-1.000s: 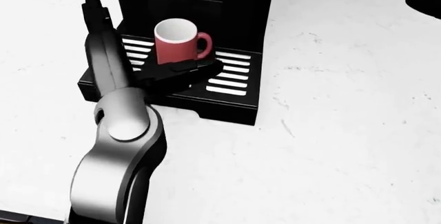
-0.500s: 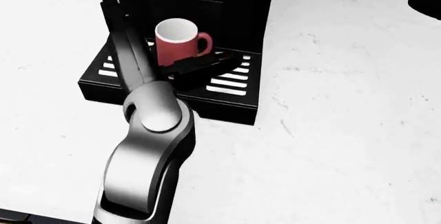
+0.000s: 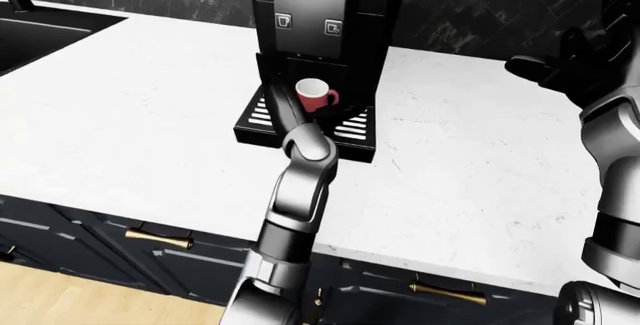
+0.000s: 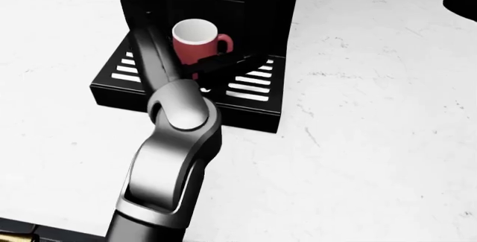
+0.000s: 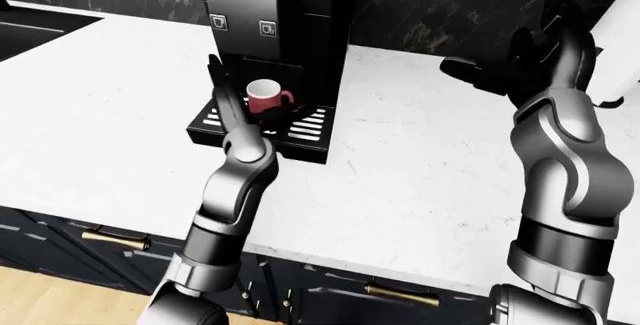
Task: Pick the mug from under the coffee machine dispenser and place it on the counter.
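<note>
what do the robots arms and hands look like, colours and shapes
Both arms are built of smooth, rounded silver-grey shells with bulbous joints and darker bands between segments. The left arm has a thick silver-grey forearm ending in a black left hand with thin, straight fingers. The right arm is the same silver, carrying a chunky black right hand. No cables or markings are visible.

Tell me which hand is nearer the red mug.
Left. The left hand reaches onto the drip tray with open fingers right beside the red mug. The right hand is raised far off to the view's right, above the counter.
</note>
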Motion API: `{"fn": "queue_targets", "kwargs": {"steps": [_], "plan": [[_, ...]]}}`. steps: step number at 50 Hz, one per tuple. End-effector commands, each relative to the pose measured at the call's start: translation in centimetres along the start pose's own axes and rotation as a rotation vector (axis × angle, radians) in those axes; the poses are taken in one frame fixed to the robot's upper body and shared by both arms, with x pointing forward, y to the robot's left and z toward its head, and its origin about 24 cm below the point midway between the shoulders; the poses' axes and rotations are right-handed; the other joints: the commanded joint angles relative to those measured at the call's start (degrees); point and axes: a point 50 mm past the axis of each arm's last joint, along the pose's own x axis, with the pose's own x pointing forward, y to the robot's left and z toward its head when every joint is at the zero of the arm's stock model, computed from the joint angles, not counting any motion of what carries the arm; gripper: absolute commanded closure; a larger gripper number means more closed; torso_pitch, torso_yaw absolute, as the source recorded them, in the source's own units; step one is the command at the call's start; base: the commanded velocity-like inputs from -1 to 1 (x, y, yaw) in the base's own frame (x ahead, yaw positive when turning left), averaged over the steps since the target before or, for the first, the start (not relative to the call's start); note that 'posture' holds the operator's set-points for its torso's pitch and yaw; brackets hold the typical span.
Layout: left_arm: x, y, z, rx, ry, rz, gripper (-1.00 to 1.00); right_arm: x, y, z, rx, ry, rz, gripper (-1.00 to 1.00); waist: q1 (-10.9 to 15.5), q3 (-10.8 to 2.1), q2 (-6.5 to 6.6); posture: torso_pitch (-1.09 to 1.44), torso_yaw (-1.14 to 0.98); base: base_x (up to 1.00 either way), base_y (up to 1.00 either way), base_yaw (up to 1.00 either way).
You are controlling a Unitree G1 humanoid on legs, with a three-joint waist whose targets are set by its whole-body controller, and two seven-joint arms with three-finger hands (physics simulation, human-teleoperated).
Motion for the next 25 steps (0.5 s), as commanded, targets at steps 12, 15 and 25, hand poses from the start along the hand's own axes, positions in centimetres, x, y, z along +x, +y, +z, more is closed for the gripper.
{"fn": "queue_targets", "kwargs": {"steps": [12,15,25], "plan": [[-0.76,-0.81,1.22,-0.036,-0.052,-0.043,0.0,-0.16,0.0,2.38,0.009,-0.1,0.003,-1.0,0.0,-1.44,-0.34,0.0,0.0,0.0,0.0,0.0],[-0.79,-0.83,1.06,-0.034,-0.049,-0.045,0.13,-0.16,-0.03,2.39,0.01,-0.1,0.002,-1.0,0.0,-1.46,-0.32,0.0,0.0,0.0,0.0,0.0],[-1.06,-0.89,0.77,-0.035,-0.05,-0.058,1.0,-0.15,-0.15,2.62,0.014,-0.103,-0.001,-1.0,0.0,-1.58,-0.25,0.0,0.0,0.0,0.0,0.0]]}}
